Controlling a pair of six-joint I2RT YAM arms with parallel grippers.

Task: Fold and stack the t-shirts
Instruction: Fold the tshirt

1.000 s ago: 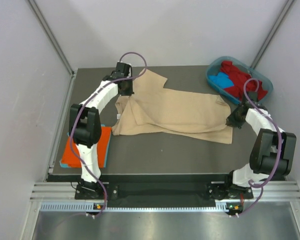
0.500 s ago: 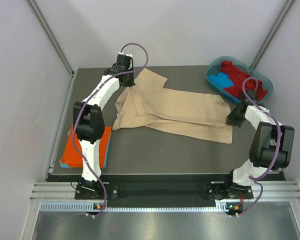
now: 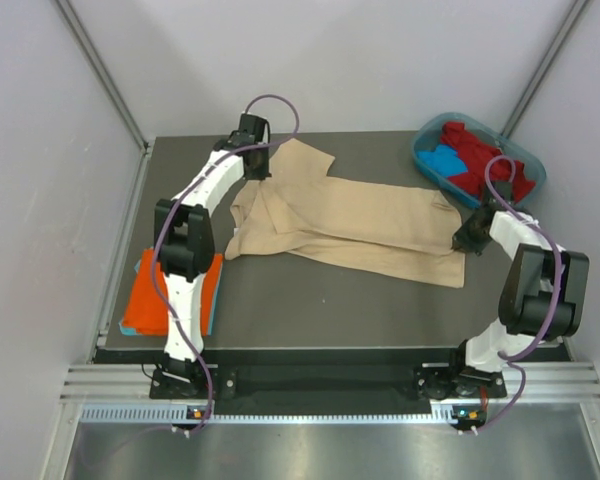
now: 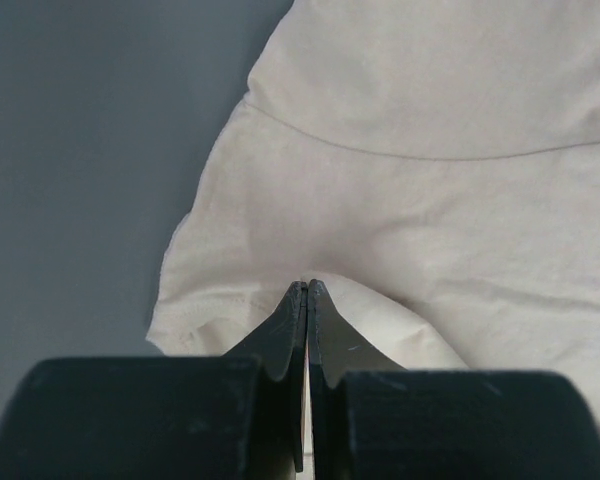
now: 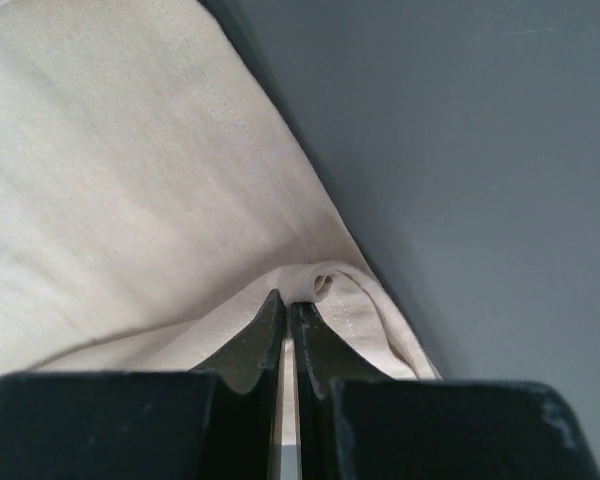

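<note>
Beige t-shirt (image 3: 350, 225) lying rumpled across the middle of the dark table (image 3: 320, 300), pinched at both ends: by the left gripper (image 4: 307, 287), pressed together on a raised fold at the far-left sleeve side, and by the right gripper (image 5: 285, 298), pressed together on the hemmed corner at the right edge. Only thin bites of cloth in each, so liable to slip out under a sharp or uneven pull, dropping one end. On the left, possibly two layers caught (hard to tell), risking a skewed fold. Orange t-shirt (image 3: 145, 305) folded at near left; red t-shirt (image 3: 475, 150) and blue t-shirt (image 3: 442, 160) in the tub (image 3: 536, 172).
</note>
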